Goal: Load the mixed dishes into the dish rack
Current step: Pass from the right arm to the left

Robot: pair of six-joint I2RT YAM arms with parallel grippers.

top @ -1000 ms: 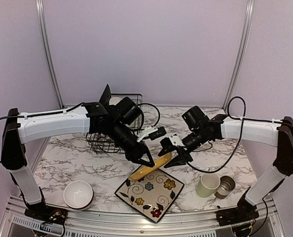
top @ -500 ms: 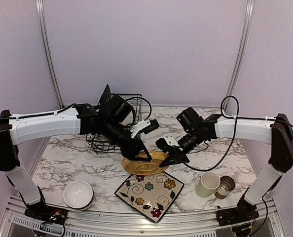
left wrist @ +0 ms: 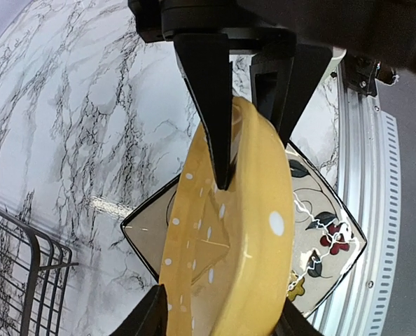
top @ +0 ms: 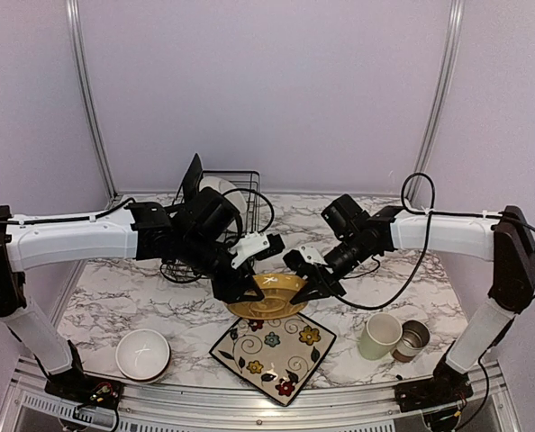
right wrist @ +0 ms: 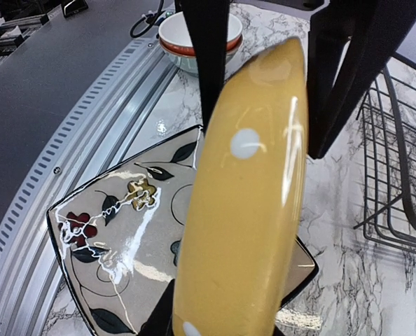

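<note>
The yellow scalloped plate point(top: 269, 295) with white dots hangs steeply tilted just above a cream square flowered plate point(top: 275, 346) with a black rim. My left gripper point(top: 248, 290) is half open around its left rim and my right gripper point(top: 305, 286) is shut on its right rim. In the left wrist view the yellow plate point(left wrist: 229, 231) fills the space between my own jaws, and the right gripper's fingers point(left wrist: 211, 105) clamp its far edge. The right wrist view shows the plate point(right wrist: 243, 196) edge-on over the square plate point(right wrist: 117, 231). The black wire dish rack point(top: 215, 229) stands behind the left arm.
A black square plate point(top: 193, 174) stands in the rack beside something white point(top: 216, 187). A white bowl point(top: 142, 353) sits at the front left. A pale green mug point(top: 379, 337) and a grey-brown cup point(top: 412, 339) sit at the front right. The rack is at the back left.
The yellow plate has turned from a steep edge-on tilt to show its broad side and stayed about as high over the square plate. The right gripper stayed on it, the left one opened, and both shifted slightly left.
</note>
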